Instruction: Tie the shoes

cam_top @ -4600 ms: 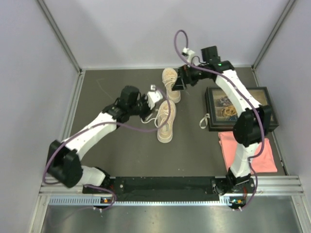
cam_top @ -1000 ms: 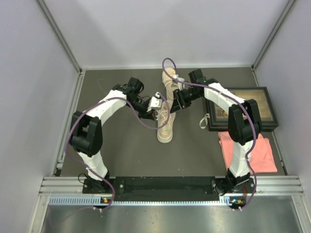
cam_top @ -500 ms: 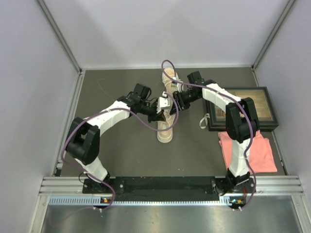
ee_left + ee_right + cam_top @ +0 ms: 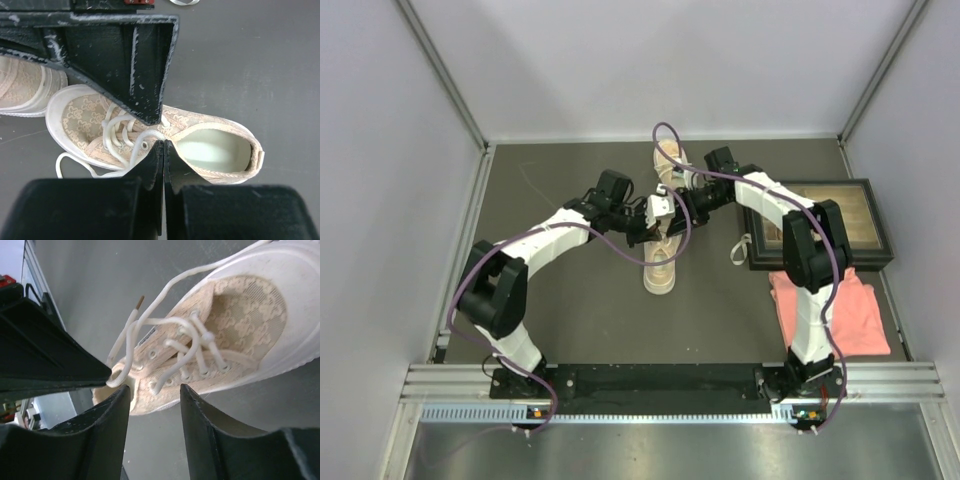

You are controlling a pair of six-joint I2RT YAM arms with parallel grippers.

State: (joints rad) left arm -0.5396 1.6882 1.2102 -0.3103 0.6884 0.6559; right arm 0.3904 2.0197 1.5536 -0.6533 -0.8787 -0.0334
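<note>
Beige patterned fabric sneakers (image 4: 661, 262) sit mid dark grey table (image 4: 550, 310), end to end. Left gripper (image 4: 163, 146) fingers pressed together on near sneaker's white lace (image 4: 150, 134); right gripper (image 4: 155, 392) fingers apart beside it.

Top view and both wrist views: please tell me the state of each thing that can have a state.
Near shoe: upright, untied, laces loose.
Far shoe: lacing hidden.
Left claw: shut, apparently on a lace of the near shoe.
Right claw: open, holding nothing.
Cloth: folded, lying flat.
Frame: lying flat, face up.
</note>
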